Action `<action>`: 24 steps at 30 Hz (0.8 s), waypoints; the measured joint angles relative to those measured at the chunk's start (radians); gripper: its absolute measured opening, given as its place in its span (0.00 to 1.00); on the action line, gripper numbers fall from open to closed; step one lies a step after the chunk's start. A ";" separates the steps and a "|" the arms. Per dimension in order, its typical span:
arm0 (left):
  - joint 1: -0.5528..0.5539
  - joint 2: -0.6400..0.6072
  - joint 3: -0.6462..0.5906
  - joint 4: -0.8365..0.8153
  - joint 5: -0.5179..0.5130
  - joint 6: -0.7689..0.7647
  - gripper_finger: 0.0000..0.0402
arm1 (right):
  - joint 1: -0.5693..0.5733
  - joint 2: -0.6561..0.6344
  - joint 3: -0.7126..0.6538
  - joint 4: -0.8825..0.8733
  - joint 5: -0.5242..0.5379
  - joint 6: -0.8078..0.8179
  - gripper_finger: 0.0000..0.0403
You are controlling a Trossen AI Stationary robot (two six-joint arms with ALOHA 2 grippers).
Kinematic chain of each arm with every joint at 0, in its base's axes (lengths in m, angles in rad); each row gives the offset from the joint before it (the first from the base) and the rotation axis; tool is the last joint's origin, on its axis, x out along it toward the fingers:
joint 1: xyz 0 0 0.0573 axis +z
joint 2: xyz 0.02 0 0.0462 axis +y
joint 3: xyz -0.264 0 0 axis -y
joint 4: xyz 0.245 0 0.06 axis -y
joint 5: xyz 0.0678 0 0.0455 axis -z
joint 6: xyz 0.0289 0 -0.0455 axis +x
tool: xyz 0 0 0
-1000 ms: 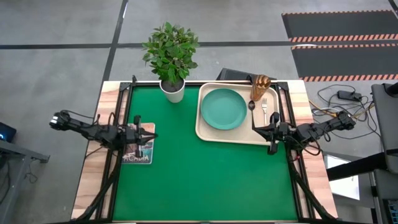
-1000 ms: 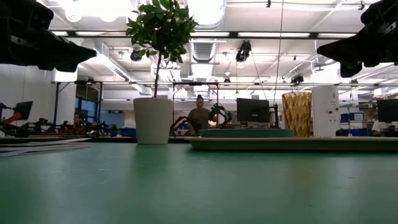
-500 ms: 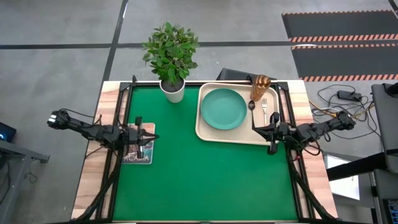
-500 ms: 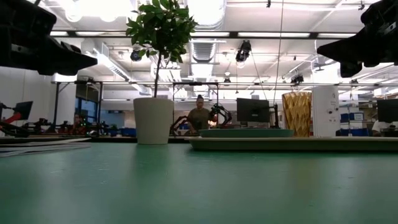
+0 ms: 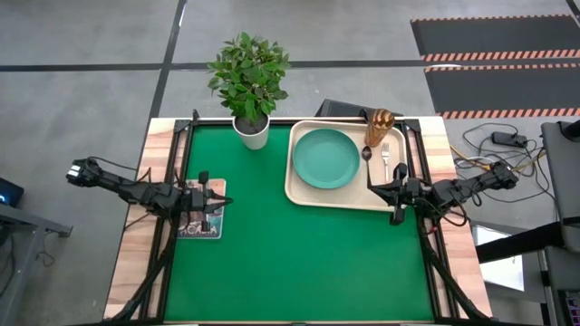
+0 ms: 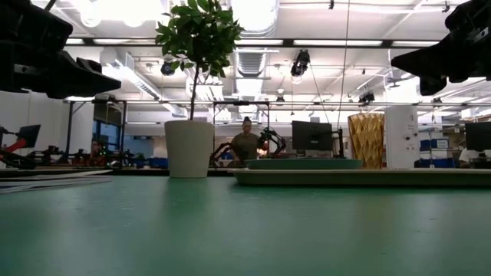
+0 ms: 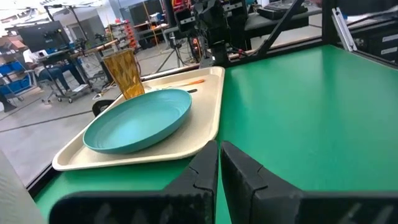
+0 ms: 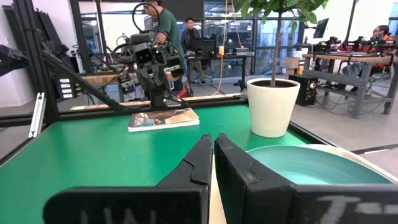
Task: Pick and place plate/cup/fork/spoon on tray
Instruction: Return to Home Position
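Observation:
The cream tray [image 5: 303, 188] lies at the far right of the green table. On it rest the teal plate [image 5: 325, 158], the amber cup [image 5: 379, 127] standing upright, the dark spoon [image 5: 366, 154] and the silver fork [image 5: 385, 161]. My right gripper [image 5: 372, 188] is shut and empty, hovering at the tray's near right corner. My left gripper [image 5: 220, 198] is shut and empty above a magazine [image 5: 201, 220] at the table's left. The left wrist view shows the plate [image 7: 140, 121], the cup [image 7: 123, 73] and the tray [image 7: 208, 118] ahead of the left gripper [image 7: 219, 155].
A white pot with a leafy plant [image 5: 253, 132] stands at the far edge, left of the tray. The magazine [image 8: 163, 118] lies flat near the left edge. A person stands in the room beyond the table [image 6: 245, 142]. Bare green mat [image 5: 299, 263] spreads across the middle and near side.
My left gripper has sunk a little above the magazine, staying shut. My right gripper and the things on the tray have kept still.

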 joint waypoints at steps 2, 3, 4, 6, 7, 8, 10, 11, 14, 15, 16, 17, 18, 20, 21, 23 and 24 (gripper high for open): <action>0.000 0.009 0.000 0.000 0.000 0.000 0.00 | 0.000 0.000 0.000 0.000 0.000 0.000 0.02; 0.000 0.013 0.000 -0.001 0.000 0.000 0.00 | 0.000 0.000 0.000 0.000 0.000 0.000 0.02; 0.000 0.016 0.000 0.000 0.000 0.000 0.00 | 0.000 0.000 0.000 0.000 0.000 0.000 0.02; 0.000 0.024 0.000 0.000 0.000 0.000 0.00 | 0.000 0.000 0.000 0.000 0.000 0.000 0.02; 0.000 0.028 0.000 -0.001 0.000 0.000 0.00 | 0.000 0.000 0.000 0.000 0.000 0.000 0.02; 0.000 0.032 0.000 0.000 0.000 0.000 0.00 | 0.000 0.000 0.000 0.000 0.000 0.000 0.02; 0.000 0.039 0.000 0.000 0.000 0.000 0.00 | 0.000 0.000 0.000 0.000 0.000 0.000 0.02; 0.000 0.043 0.000 0.000 0.000 0.000 0.00 | 0.000 0.000 0.000 0.000 0.000 0.000 0.02; 0.000 0.054 0.000 0.000 0.000 0.000 0.00 | 0.000 0.000 0.000 0.000 0.000 0.000 0.02; 0.000 0.057 0.000 0.000 0.000 0.000 0.00 | 0.000 0.000 0.000 0.000 0.000 0.000 0.02; 0.000 0.060 0.000 0.000 0.000 0.000 0.00 | 0.000 0.000 0.000 0.000 0.000 0.000 0.02; 0.000 0.064 0.000 0.000 0.000 0.000 0.00 | 0.000 0.000 0.000 0.000 0.000 0.000 0.02; 0.000 0.067 0.000 0.000 0.000 0.000 0.00 | 0.000 0.000 0.000 0.000 0.000 0.000 0.02; 0.000 0.073 0.000 0.000 0.000 0.000 0.00 | 0.000 0.000 0.000 0.000 0.000 0.000 0.02; 0.000 0.077 0.000 0.000 0.000 0.000 0.00 | 0.000 0.000 0.000 0.000 0.000 0.000 0.02; 0.000 0.083 0.000 0.000 0.000 0.000 0.00 | 0.000 0.000 0.000 0.000 0.000 0.000 0.02; 0.000 0.085 0.000 0.000 0.000 0.000 0.00 | 0.000 0.000 0.000 0.000 0.000 0.000 0.02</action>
